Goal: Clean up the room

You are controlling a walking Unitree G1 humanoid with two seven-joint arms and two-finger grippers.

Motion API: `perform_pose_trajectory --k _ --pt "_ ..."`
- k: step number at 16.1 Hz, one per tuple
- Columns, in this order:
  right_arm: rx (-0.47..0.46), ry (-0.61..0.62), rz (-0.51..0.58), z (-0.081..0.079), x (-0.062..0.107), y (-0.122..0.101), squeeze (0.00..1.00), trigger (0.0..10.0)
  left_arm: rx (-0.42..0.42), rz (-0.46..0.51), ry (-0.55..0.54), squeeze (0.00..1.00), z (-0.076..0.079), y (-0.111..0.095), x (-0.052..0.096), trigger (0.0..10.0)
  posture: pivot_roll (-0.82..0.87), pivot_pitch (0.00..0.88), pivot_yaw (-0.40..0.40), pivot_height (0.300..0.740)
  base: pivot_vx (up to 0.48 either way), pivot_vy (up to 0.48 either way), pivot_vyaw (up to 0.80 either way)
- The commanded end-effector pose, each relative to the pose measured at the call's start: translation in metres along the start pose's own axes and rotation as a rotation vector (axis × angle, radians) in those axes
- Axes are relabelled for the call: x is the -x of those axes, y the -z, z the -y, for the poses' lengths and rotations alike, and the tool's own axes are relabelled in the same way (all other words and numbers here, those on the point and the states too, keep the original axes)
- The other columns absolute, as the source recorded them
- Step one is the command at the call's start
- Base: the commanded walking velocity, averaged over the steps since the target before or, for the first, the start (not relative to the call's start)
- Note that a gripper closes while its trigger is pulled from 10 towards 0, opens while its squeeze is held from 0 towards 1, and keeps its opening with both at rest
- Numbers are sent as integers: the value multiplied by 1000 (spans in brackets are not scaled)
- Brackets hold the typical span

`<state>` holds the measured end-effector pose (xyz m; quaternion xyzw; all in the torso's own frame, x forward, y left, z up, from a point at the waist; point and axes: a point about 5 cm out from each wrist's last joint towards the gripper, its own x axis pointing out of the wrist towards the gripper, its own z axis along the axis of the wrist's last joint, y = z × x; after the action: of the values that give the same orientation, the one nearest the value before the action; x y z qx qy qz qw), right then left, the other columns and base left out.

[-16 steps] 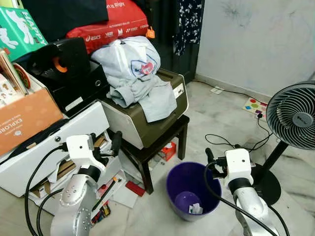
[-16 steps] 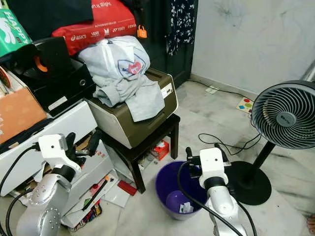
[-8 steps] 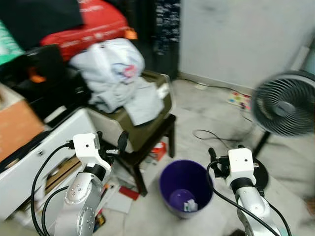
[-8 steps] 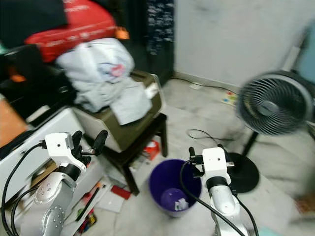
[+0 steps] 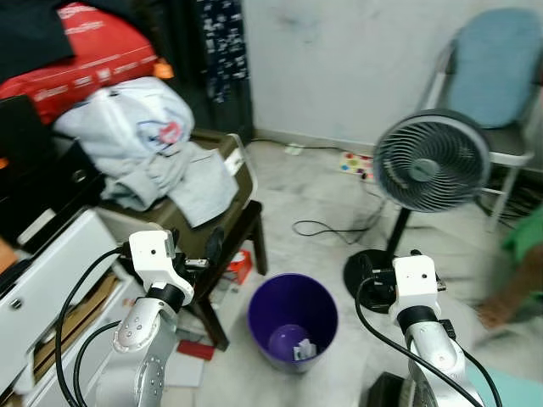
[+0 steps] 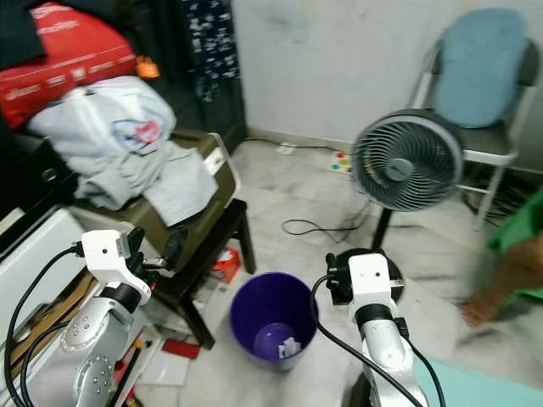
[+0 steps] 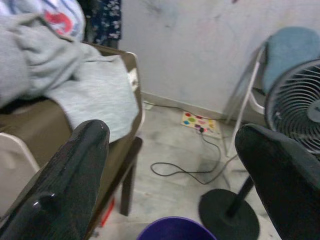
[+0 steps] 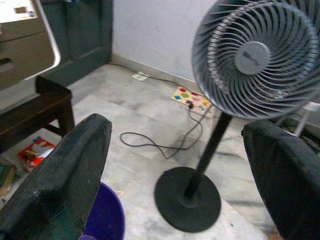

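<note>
— Both claws are empty, yes? The left claw (image 7: 170, 175) and right claw (image 8: 175, 170) are spread wide, raised over the floor.

— Right. I'd say it's scouting for rubbish. The purple bin (image 5: 293, 318) sits between the arms, scraps already inside.

— Next?

— Probably the red packet (image 5: 240, 264) under the dark stool (image 5: 222, 254); it must step closer and reach low.

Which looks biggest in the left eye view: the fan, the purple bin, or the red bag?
1. Red bag, though partly cut off by the frame edge.
2. Fan with its stand.
3. Bin.
Fan head and bin look alike; the bin is nearer.
</note>
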<state>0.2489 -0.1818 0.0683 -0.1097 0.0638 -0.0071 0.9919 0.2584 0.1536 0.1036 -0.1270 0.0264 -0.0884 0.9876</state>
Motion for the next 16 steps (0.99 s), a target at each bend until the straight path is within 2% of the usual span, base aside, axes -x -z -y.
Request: perform_pose_trajectory --k 1,14,16 --pt "-13 6 3 1 -2 -3 0 10000 -15 -33 -4 0 -2 4 1 10000 -134 0 89 740 0 0 -800" --pt "-24 10 -2 1 -2 -3 0 10000 -45 -82 45 0 6 13 2 10000 -137 0 90 740 0 0 -800" --pt "-25 7 2 0 -2 -3 0 10000 -47 -83 50 0 6 13 1 10000 -137 0 90 740 0 0 0"
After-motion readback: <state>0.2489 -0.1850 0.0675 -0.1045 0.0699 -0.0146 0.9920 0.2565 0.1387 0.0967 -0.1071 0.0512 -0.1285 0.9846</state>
